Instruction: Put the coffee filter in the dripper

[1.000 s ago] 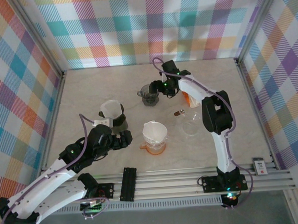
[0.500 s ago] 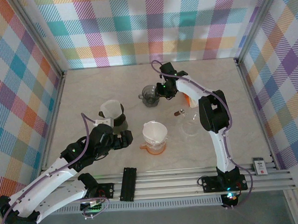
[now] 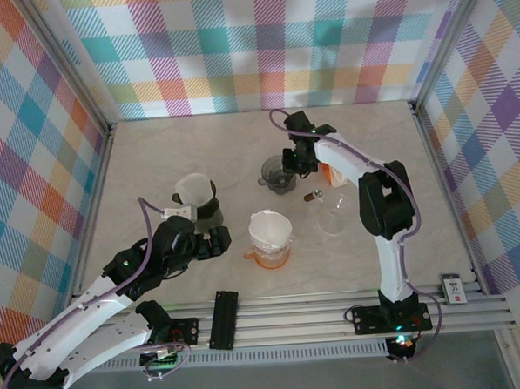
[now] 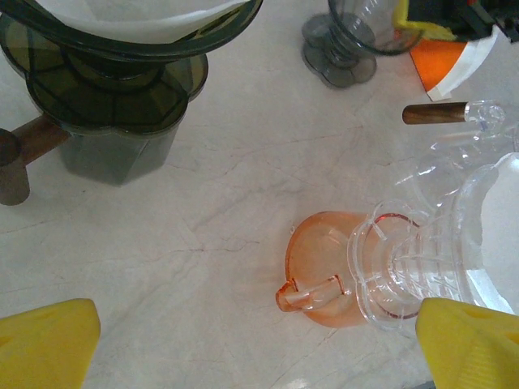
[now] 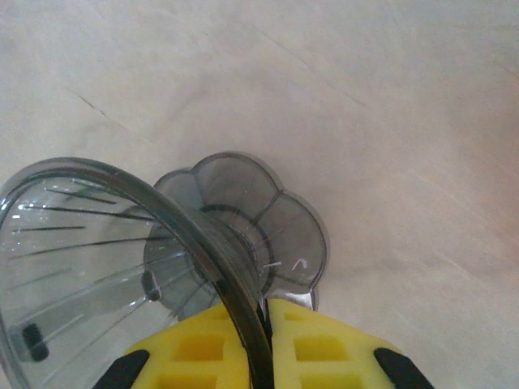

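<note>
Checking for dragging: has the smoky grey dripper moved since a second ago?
Yes: the grey dripper slid right and nearer, toward the unmoved orange dripper.

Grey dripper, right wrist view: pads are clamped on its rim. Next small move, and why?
Probably slide the grey dripper a little further right and nearer, then let it go. The right gripper pinches its rim, it is empty, and it stands far back, with the orange-and-white item to its right.
</note>
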Controlling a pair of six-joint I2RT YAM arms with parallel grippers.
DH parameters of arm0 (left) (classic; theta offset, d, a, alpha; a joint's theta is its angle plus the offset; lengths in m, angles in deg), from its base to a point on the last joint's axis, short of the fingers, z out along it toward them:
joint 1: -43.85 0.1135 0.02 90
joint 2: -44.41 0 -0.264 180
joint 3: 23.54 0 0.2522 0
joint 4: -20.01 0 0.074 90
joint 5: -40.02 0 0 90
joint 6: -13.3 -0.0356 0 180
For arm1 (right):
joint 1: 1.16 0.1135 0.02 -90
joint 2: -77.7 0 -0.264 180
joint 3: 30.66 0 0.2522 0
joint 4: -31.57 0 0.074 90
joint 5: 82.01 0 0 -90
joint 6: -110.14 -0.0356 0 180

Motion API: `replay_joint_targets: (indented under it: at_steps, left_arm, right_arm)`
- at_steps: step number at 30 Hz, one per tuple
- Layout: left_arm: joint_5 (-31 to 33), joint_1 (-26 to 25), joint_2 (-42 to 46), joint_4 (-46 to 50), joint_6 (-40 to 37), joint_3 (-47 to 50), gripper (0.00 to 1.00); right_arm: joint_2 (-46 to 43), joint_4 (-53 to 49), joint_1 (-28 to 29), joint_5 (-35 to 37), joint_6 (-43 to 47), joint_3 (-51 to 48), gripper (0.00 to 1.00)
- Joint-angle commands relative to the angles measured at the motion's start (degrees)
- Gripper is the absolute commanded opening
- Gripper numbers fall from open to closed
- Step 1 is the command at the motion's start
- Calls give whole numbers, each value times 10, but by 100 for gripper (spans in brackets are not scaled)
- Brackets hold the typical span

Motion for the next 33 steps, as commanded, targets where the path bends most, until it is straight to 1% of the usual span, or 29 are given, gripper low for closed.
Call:
replay_joint_targets:
  at_steps: [1, 6, 17, 23, 27, 31, 33]
  left_arm:
    - [5, 6, 7, -2, -13, -7, 100]
    - [1, 6, 4, -6, -13, -7, 100]
    - [-2, 6, 5, -6, -12, -7, 100]
    - [-3, 6, 0, -7, -13, -11, 100]
    - [-5, 6, -3, -4, -10, -13, 100]
    - [-5, 6, -2, -2, -6, -12, 100]
    - [-5, 6, -2, -1, -5, -13, 100]
  right_arm:
    - [-41, -27, -11, 37, 12, -55, 10]
    - [-85, -16, -24, 47, 8, -125, 10]
    - [-157, -6, -62, 71, 4, -241, 11]
    - [-173, 9, -66, 55, 2, -253, 28]
    - [-179, 12, -66, 51, 0, -242, 36]
    - [-202, 12, -66, 54, -3, -229, 57]
    - [-220, 11, -66, 53, -4, -222, 63]
